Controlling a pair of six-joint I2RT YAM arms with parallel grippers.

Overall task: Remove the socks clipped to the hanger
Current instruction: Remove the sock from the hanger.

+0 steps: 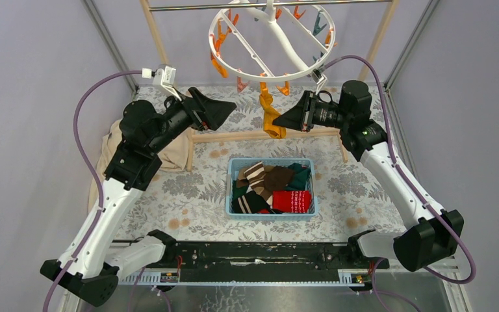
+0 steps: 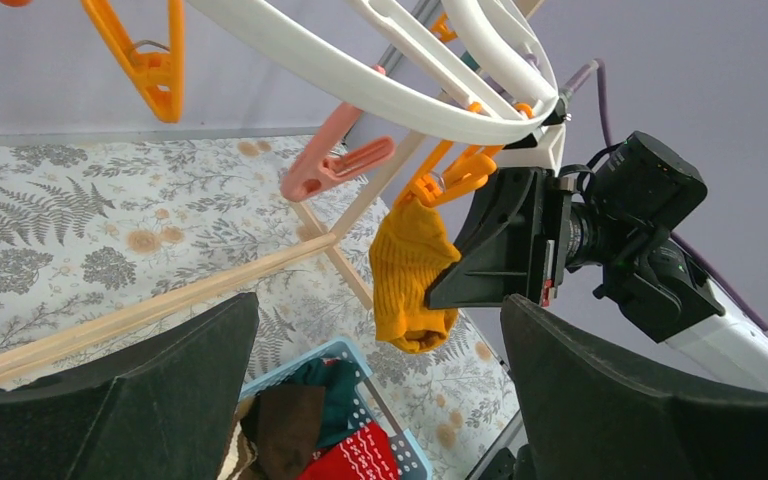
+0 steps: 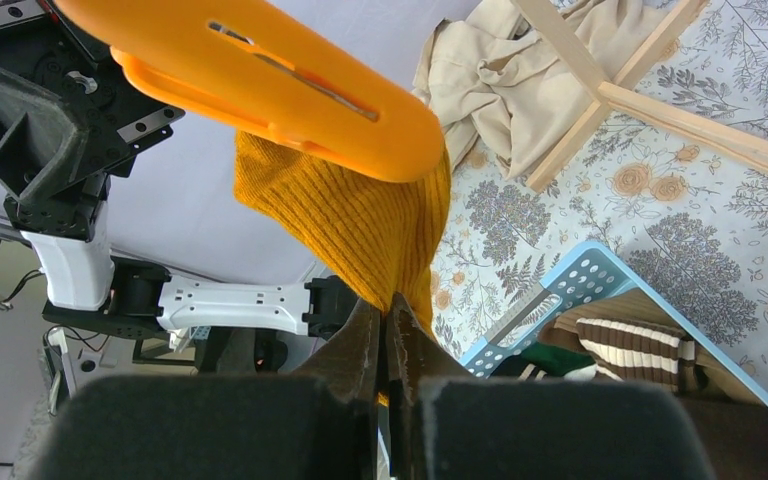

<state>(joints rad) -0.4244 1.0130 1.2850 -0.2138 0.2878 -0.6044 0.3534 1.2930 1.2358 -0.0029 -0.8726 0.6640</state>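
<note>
Top external view: only one mustard sock (image 1: 269,114) remains on the hanger (image 2: 360,88). Our right gripper (image 1: 281,121) clamps it, left gripper (image 1: 224,107) jaws apart. Other socks (image 1: 292,200) fill the basket (image 1: 229,188).

A ribbed, matt knit is shown by the mustard sock (image 3: 360,230), under a glossy orange plastic clip (image 3: 260,80). The hanger (image 2: 290,48) is made of smooth white plastic. The worktop (image 1: 188,188) is covered with matt printed cloth; the basket (image 1: 269,216) is perforated blue plastic.
</note>
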